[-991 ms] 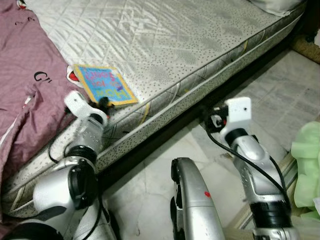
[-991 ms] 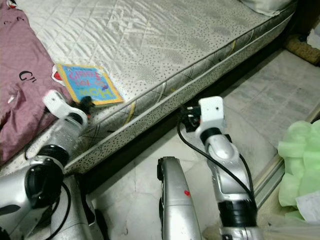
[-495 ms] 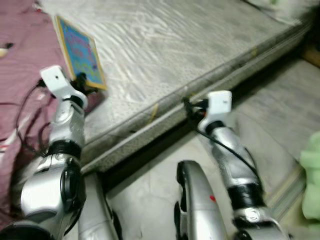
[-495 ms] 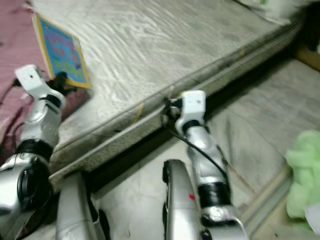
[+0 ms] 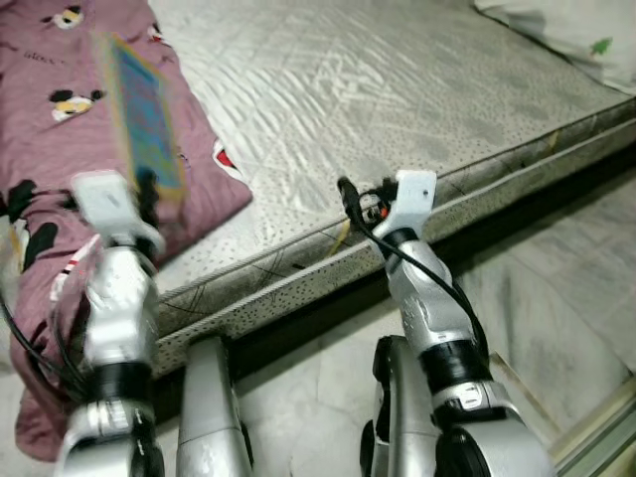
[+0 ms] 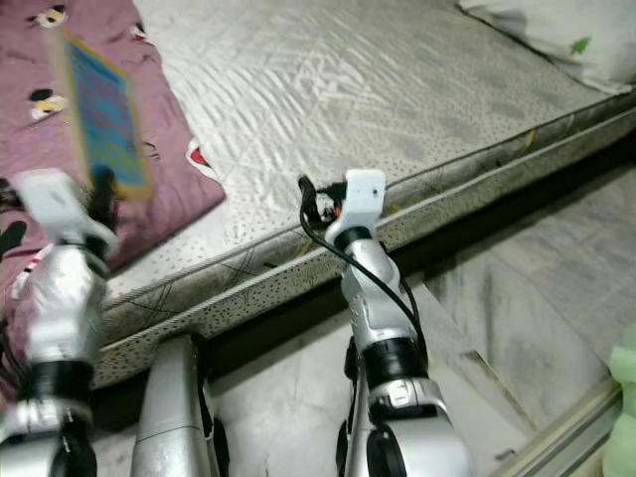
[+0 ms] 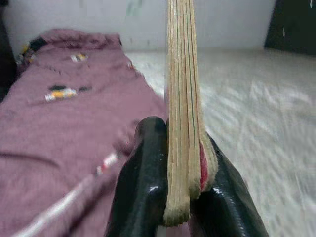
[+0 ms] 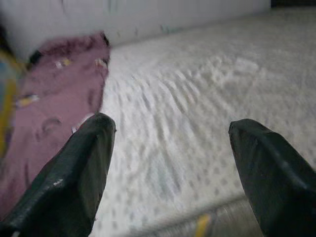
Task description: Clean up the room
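Note:
A thin book with a blue cover and yellow border (image 5: 144,114) stands on edge in the air above the purple blanket (image 5: 60,159), blurred by motion. My left gripper (image 5: 147,189) is shut on the book's lower edge; in the left wrist view the stacked page edges (image 7: 183,113) sit clamped between the two black fingers (image 7: 143,182). My right gripper (image 5: 350,196) hovers at the mattress's front edge (image 5: 298,268), open with nothing between its fingers (image 8: 79,173).
The quilted grey mattress (image 5: 378,89) fills the far half of the view. A white pillow (image 5: 556,35) lies at its far right corner. Pale tiled floor (image 5: 556,308) lies at the right, beside the bed.
My left gripper has lifted the book off the mattress and swung it upright over the blanket. The camera has shifted and turned, so the whole bed sits differently in view.

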`<state>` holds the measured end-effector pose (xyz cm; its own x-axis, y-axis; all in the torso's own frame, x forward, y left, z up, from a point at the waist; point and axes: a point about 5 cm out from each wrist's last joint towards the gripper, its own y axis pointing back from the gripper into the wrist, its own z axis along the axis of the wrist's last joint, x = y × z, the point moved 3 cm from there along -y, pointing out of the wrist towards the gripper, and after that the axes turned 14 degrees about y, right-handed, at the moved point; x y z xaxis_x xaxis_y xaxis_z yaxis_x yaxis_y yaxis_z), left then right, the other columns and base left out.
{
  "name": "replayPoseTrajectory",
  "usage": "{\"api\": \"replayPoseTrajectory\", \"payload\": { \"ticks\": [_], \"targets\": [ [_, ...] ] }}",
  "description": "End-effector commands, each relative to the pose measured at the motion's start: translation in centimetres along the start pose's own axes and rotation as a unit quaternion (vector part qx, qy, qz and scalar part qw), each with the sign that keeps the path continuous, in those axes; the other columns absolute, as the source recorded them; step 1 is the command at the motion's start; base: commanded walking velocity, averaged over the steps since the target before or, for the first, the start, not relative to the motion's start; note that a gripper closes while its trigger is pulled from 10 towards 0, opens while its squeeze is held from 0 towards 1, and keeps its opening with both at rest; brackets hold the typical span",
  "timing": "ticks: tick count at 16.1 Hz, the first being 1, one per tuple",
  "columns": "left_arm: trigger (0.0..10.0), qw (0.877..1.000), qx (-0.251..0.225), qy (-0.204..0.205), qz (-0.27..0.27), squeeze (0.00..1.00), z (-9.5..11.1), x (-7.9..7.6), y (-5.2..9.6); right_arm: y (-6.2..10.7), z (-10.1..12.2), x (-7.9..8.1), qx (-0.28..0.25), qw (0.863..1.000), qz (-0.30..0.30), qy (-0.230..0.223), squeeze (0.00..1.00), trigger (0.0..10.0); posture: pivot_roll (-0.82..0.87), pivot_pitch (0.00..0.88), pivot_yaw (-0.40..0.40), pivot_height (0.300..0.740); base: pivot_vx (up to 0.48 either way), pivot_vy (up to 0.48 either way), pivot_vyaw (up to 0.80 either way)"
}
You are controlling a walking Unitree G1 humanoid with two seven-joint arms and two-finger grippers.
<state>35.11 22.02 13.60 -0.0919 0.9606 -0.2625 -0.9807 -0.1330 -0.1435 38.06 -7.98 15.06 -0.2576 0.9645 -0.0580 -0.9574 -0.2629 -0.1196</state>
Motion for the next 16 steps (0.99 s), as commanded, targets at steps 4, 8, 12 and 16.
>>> {"api": "replayPoseTrajectory", "payload": {
  "ticks": [4,8,12,16],
  "targets": [
    [10.0,0.999,-0.033,-0.024,-0.023,0.0,1.8,-2.9,1.1,-0.4,1.3,0.1,-0.031,0.999,-0.006,-0.021,0.0,10.0,0.0,0.0,0.025,0.563,0.0,0.0,0.0],
    [10.0,0.998,-0.039,-0.045,-0.02,0.0,2.2,-3.2,1.6,-1.0,2.4,0.4,-0.045,0.999,-0.001,-0.029,0.0,10.0,-0.01,0.0,0.017,0.618,0.0,0.0,0.0],
    [10.0,0.998,-0.039,-0.034,-0.028,0.0,2.6,-4.2,1.3,-1.1,2.9,0.1,-0.05,0.998,-0.001,-0.027,0.0,10.0,-0.02,0.0,0.013,0.673,0.0,0.0,0.0],
    [10.0,0.998,-0.039,-0.017,-0.043,0.0,2.9,-4.8,1.0,-1.0,3.1,-0.1,-0.051,0.998,-0.005,-0.026,0.0,10.0,-0.03,0.0,0.013,0.723,0.0,0.0,0.0]
  ]
}}
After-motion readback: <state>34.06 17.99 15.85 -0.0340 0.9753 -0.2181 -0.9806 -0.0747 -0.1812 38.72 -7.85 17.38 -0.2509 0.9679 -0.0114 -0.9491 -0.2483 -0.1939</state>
